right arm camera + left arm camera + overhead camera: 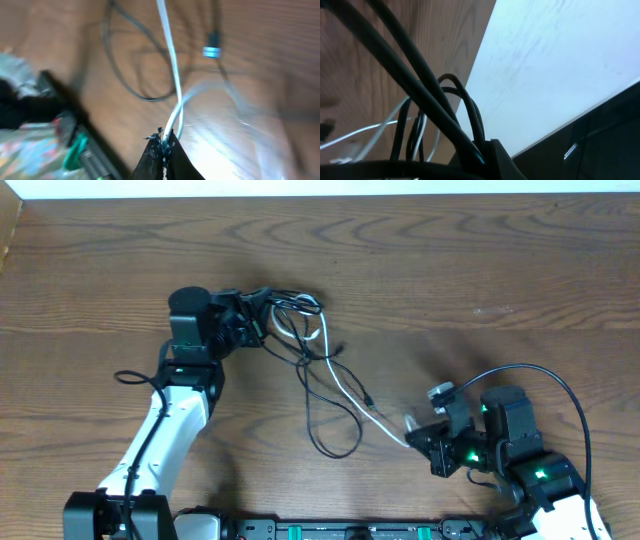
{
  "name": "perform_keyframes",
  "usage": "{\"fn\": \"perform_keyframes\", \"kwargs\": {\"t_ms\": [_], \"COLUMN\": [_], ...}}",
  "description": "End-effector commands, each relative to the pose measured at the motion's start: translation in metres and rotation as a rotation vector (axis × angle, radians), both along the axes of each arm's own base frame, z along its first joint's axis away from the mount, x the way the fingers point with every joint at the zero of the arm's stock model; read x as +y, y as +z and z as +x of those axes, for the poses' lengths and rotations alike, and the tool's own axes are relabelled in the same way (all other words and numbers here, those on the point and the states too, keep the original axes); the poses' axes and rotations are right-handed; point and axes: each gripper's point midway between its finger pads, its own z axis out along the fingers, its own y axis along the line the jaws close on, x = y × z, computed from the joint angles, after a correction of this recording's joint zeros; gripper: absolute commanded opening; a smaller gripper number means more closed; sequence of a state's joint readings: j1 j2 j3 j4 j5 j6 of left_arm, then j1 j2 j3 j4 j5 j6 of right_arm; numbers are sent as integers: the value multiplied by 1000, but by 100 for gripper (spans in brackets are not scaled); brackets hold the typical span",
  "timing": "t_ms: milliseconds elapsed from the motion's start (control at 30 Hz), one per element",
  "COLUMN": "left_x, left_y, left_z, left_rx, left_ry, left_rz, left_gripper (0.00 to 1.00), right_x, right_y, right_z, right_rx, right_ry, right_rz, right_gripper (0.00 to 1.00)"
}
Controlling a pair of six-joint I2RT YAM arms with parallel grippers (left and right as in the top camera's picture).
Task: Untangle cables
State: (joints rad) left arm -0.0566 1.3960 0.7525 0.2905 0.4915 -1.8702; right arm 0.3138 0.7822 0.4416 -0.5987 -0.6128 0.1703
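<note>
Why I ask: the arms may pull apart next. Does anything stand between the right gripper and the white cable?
Nothing visible does: the right gripper holds the thin white cable in shut jaws. Only thin black cables cross it farther along, toward the left gripper.

Overhead evenly lit and sharp; right wrist view motion-blurred.

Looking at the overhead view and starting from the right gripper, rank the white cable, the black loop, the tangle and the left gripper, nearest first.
1. white cable: its end is pinched in the right gripper, lower right.
2. black loop: lying just left of that gripper, bottom centre.
3. tangle: upper centre.
4. left gripper: at the tangle's left edge, farthest.
</note>
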Motion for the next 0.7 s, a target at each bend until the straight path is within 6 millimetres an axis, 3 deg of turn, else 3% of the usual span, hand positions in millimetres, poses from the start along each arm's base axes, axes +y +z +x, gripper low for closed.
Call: {"fn": "perform_keyframes", "kwargs": {"t_ms": [0,233,267,333,400,533,667], "left_x": [-10,-51,-56,-65,-70,-78,-88], "left_y": [8,22,24,29,33,36,36], "left_z": [-3,-36,-42,-53,-61,-70,-75], "left_rx": [-78,-276,-312,-421,-520,-677,-782], "left_ry": [-106,-486,-542,-654,-731,-828,-880], "left_rz": [75,145,151,197,247,340,422], "left_gripper": [10,9,9,9,9,9,9], "right_x": [-25,-44,-46,-44,-43,-30,-5], "right_y": [-13,-4,-2,2,4,12,33], "right_z": [20,54,57,61,62,61,58], "right_rx": [-5,-56,-65,-87,-93,-97,-122], "right_ry": [-187,-431,-447,-449,-444,-394,-280], "right_rz": [-121,-129,-125,-113,-103,-41,92], "right_gripper": [1,4,9,36,53,68,71]}}
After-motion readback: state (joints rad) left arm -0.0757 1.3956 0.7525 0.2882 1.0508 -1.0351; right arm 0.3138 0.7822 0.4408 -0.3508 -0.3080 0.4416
